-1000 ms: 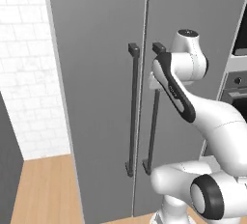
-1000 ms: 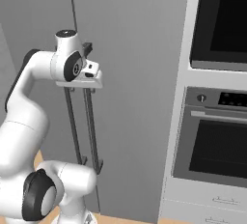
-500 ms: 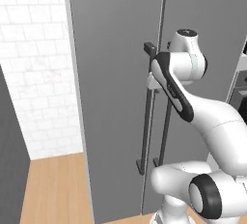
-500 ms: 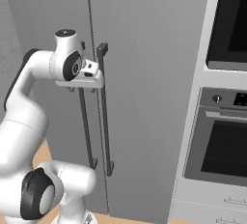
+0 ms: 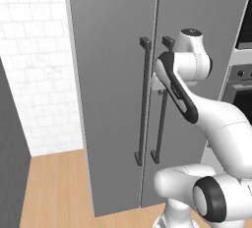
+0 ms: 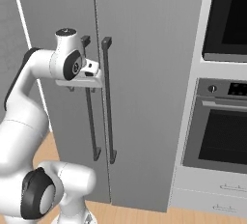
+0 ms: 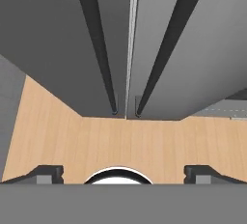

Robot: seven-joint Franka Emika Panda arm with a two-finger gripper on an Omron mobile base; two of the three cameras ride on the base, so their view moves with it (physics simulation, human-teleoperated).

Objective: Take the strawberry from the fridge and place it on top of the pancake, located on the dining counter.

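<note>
**Fridge closed, gripper raised before the handles**

The fridge [image 5: 113, 84] is seen with both doors shut, so the strawberry is presumed to be inside and is hidden; the pancake and the dining counter are elsewhere. To its right, a built-in oven [image 6: 219, 136] is set in white cabinetry. The two dark bar handles are mounted on either side of the door seam: the left handle [image 5: 143, 99] and the right handle [image 6: 108, 97]. In the hand view both bars are seen running downward toward the wooden floor [image 7: 120, 141].

The gripper [image 7: 123, 174] is held near the handle tops, pointing down, with its jaws spread fully apart and nothing between them.

Risks: because the handles are set close together, the wrong bar may be closed on, or both may be straddled, if the approach is not centred. A grip taken too near the top bracket may slip under pull. The door swing may be blocked by the base.

Compared with the earlier frames, the views have shifted sideways, indicating base motion.
</note>
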